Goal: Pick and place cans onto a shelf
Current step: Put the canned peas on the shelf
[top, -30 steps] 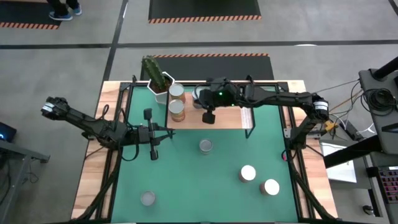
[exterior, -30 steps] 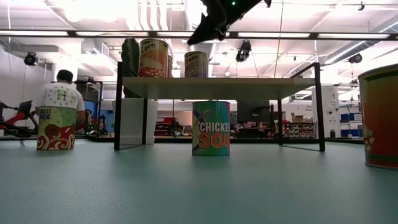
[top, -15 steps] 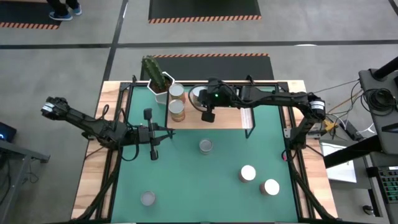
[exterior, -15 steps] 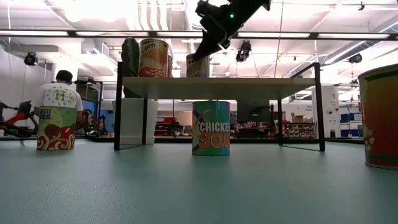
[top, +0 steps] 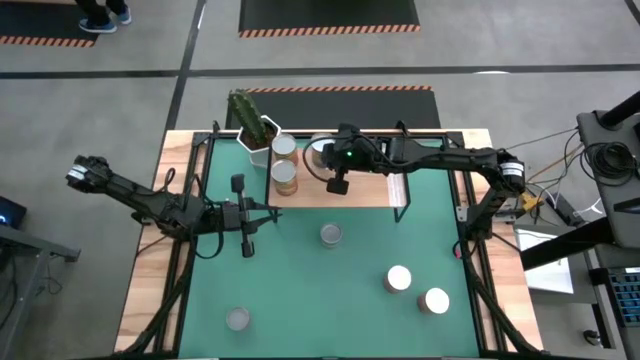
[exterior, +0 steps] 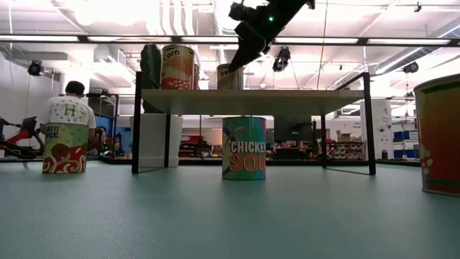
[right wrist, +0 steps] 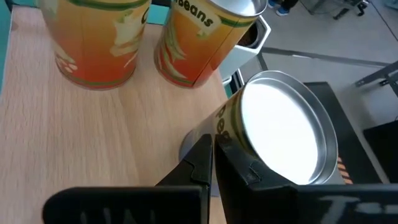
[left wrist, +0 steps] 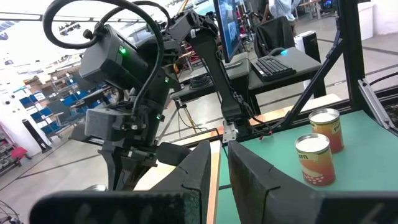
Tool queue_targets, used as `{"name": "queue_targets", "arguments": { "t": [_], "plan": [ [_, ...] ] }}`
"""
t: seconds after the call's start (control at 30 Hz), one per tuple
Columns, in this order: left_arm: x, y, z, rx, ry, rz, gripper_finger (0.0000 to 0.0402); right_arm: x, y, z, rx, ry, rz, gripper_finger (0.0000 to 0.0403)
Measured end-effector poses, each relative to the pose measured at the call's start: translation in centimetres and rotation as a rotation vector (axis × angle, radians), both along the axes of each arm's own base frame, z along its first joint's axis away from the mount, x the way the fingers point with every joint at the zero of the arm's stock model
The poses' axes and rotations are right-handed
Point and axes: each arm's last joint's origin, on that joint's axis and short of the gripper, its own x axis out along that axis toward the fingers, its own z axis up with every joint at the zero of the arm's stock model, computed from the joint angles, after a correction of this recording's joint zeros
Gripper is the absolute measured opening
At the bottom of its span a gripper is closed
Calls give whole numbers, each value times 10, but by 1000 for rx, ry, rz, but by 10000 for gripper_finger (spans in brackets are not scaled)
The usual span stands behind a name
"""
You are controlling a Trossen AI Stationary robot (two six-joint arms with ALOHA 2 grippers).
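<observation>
The shelf (top: 365, 190) stands at the far side of the green mat and bears three cans. Two orange cans (right wrist: 93, 43) (right wrist: 199, 43) stand at its left end. A third can (top: 318, 151), white-topped, stands beside them. My right gripper (right wrist: 212, 149) is shut and tipped downward, its tips close to this can's side, just under the top rim; in the low view they (exterior: 235, 62) show in front of the can (exterior: 228, 79). My left gripper (left wrist: 219, 163) hovers level over the mat's left part, shut to a slit with nothing in it. My right gripper's shut fingertips (right wrist: 205, 155) lie right beside the third can's side (right wrist: 225, 124), slanting down from the table's right. I cannot tell whether they touch it. The can's bottom is on the shelf.
Several cans stand on the mat: one in front of the shelf (top: 331, 234), two near right (top: 399, 278) (top: 435, 300), one near left (top: 237, 318). A cactus pot (top: 255, 132) stands by the shelf's far left corner. A person sits in the room behind (exterior: 72, 101).
My right gripper has tipped its fingers downward and sunk a little, from above the third can to beside its top rim; the can's white top now shows from above.
</observation>
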Motion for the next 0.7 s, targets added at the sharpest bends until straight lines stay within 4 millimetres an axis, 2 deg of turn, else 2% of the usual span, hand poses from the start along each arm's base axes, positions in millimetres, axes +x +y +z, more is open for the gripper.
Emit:
{"name": "queue_targets", "arguments": {
  "t": [0.7],
  "plan": [
    [0, 0, 0, 0, 0, 0, 38, -4, -4, -2, -23, 49, -16, 9]
  ]
}}
